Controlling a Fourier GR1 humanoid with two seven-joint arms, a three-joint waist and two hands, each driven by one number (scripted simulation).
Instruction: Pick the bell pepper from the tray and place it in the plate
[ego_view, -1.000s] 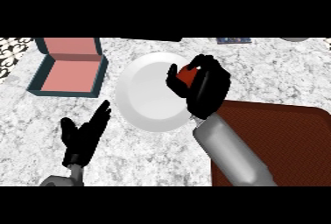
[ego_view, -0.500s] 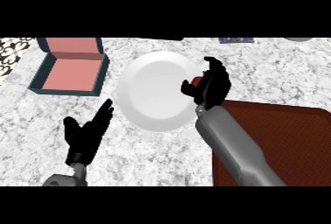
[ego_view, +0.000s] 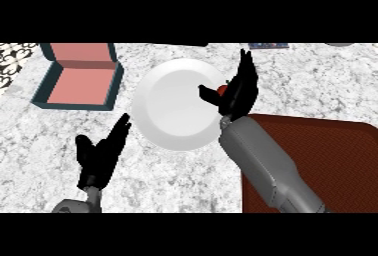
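The white plate (ego_view: 170, 110) lies in the middle of the marble counter. A small red bell pepper (ego_view: 221, 89) with a green stem shows at the plate's right rim, mostly hidden behind my right hand (ego_view: 238, 95). That hand stands over the rim, open, with fingers straightened upward and thumb beside the pepper. I cannot tell whether the pepper rests on the plate or still touches the palm. The dark red-brown tray (ego_view: 325, 150) sits at the right under my right forearm. My left hand (ego_view: 100, 155) rests open at the lower left, fingers up.
An open teal box with a pink lining (ego_view: 80, 75) stands at the back left, beside the plate. A dark flat object (ego_view: 269, 45) and a grey item (ego_view: 339, 44) lie along the far edge. A patterned surface shows at the far left edge.
My right hand moved slightly right and up to the plate's right rim, and its fingers went from curled round the pepper to straight. The left hand stayed put.
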